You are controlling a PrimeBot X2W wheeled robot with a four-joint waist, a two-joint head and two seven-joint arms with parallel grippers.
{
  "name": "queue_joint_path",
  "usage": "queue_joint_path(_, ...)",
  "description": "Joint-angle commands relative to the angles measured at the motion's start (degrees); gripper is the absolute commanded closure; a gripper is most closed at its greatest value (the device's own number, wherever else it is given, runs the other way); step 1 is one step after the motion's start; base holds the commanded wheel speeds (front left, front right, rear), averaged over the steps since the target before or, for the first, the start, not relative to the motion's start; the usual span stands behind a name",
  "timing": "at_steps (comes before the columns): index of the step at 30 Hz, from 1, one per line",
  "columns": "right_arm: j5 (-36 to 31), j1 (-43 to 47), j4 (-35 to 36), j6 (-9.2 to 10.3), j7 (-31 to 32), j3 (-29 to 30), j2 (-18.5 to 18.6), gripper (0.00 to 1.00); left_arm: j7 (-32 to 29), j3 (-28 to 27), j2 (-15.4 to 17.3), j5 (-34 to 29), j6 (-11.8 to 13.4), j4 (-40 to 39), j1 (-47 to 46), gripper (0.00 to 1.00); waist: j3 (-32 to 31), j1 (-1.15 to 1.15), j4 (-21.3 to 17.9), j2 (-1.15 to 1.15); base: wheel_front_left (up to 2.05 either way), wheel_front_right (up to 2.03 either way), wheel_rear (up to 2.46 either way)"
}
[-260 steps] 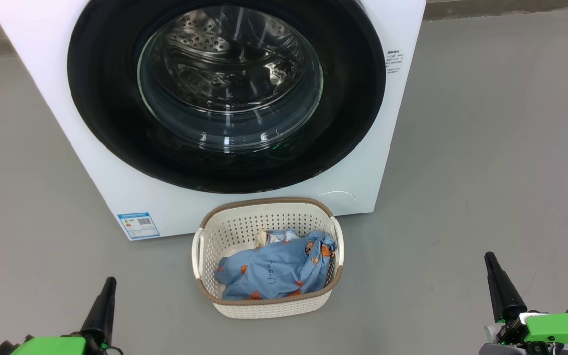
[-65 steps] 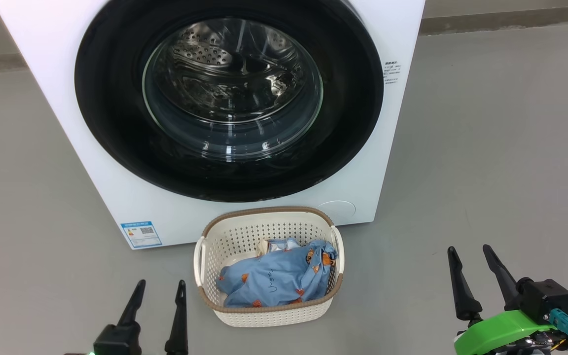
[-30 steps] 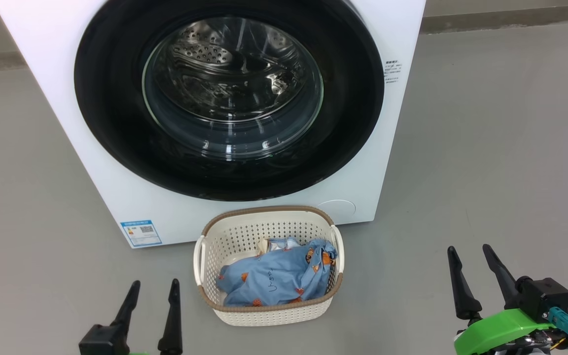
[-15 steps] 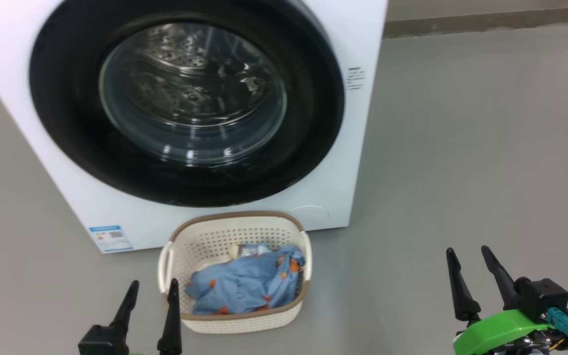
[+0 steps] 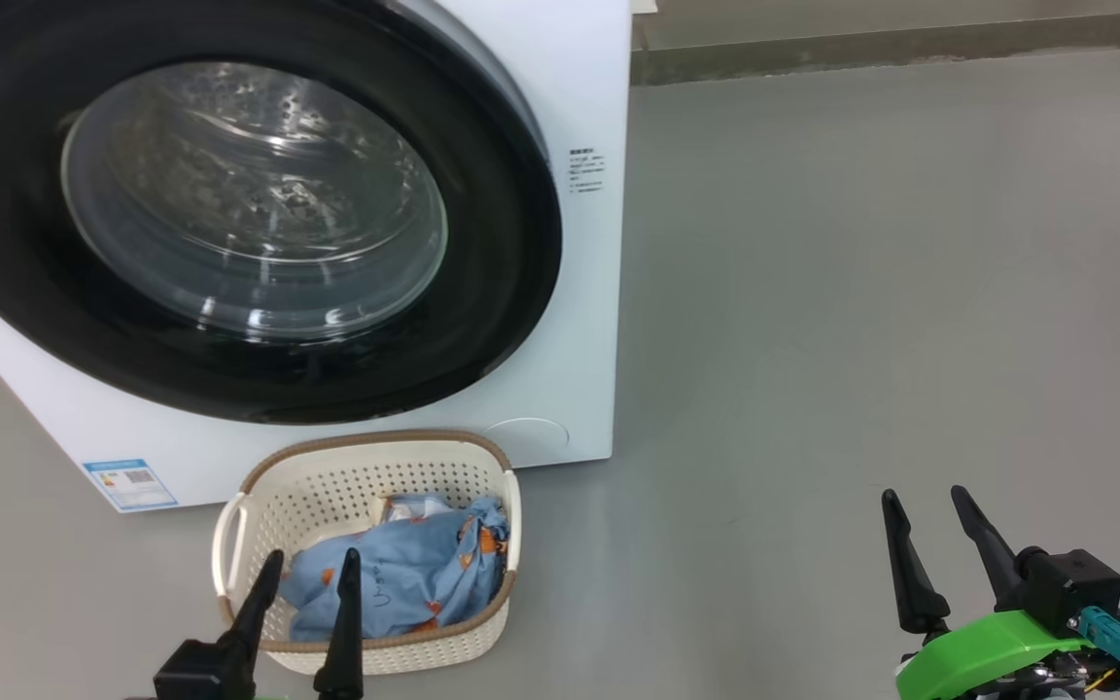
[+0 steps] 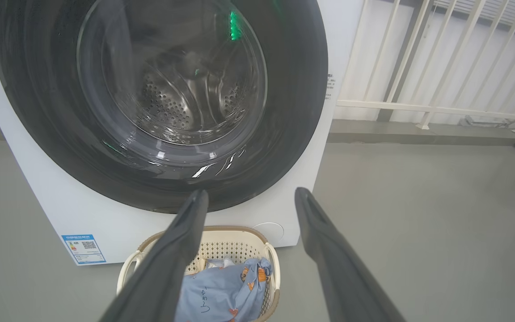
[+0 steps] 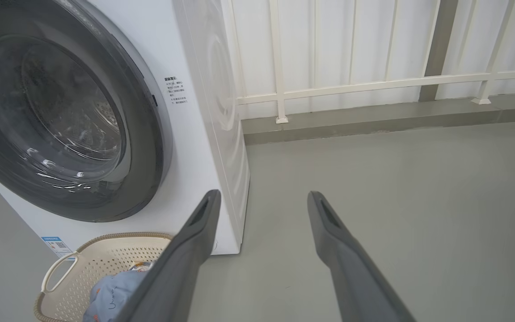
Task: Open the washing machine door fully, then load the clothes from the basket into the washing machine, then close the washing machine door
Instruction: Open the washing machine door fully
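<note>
The white washing machine (image 5: 579,97) stands at the left, its round black-rimmed door (image 5: 502,243) shut, with the steel drum visible through the glass. On the floor in front sits the cream basket (image 5: 346,486) holding the light blue clothes (image 5: 414,574) with orange prints. My left gripper (image 5: 312,554) is open at the bottom left, its fingers overlapping the basket's near side in the head view. The left wrist view looks past the left gripper (image 6: 251,191) at the door (image 6: 293,89) and basket (image 6: 221,232). My right gripper (image 5: 924,492) is open over bare floor, well right of the machine.
Grey floor (image 5: 861,292) stretches to the right of the machine. A white railing (image 7: 351,85) on a low kerb runs along the back. A blue label sticker (image 5: 129,483) marks the machine's lower left front.
The head camera has turned right, so machine and basket now sit further left in view. Both grippers have opened; the left fingers now overlap the basket.
</note>
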State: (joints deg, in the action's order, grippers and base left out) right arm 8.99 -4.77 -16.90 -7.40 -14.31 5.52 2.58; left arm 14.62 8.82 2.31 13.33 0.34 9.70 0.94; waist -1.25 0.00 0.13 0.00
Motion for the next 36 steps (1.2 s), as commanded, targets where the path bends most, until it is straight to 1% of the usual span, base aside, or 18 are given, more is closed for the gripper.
queue_joint_path(1, -0.3, -2.8, 1.2, -0.09, -0.7, -1.7, 0.3, 0.00, 0.4, -1.9, 0.6, -0.6, 0.5, -1.2, -1.6, 0.00, 0.0, 0.00, 0.0, 0.00, 0.38, 0.38, -0.75)
queue_joint_path(15, -0.1, -2.9, 1.1, -0.09, -0.7, -1.4, 0.3, 0.00, 0.4, -2.2, 0.6, -0.9, 0.7, -1.3, -1.7, 0.00, -0.1, 0.00, 0.1, 0.00, 0.05, 0.05, -0.10)
queue_joint_path(36, 0.2, -2.5, 1.8, -0.09, -0.7, -1.8, 0.3, 0.00, 0.4, -2.6, 0.6, -0.6, 1.8, -0.5, -1.5, 0.00, -0.6, 0.00, 0.3, 0.00, 0.00, 0.00, 0.00)
